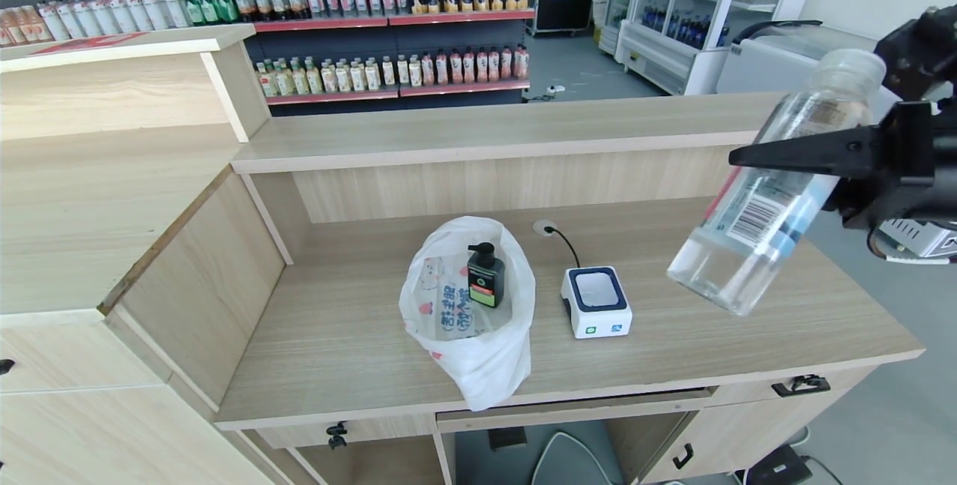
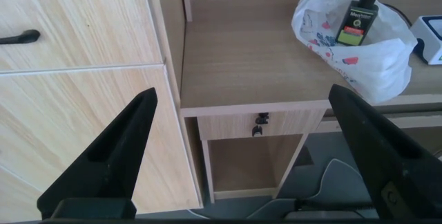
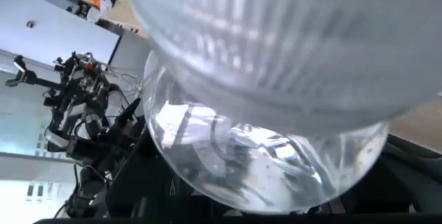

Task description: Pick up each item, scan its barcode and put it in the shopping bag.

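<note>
Bottle of clear plastic [image 1: 770, 186], white-capped with a barcode label, hangs tilted above the right end of the counter [image 1: 336, 335], clamped in the right gripper [image 1: 822, 164]. White plastic shopping bag [image 1: 478, 365] holds a dark pump bottle [image 1: 486, 276], seemingly upright. Left gripper [image 2: 242, 92] gapes wide.

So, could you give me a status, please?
Right end effector shut on bottle, tilted above counter. Left end effector open, empty. Pump bottle in bag.
</note>
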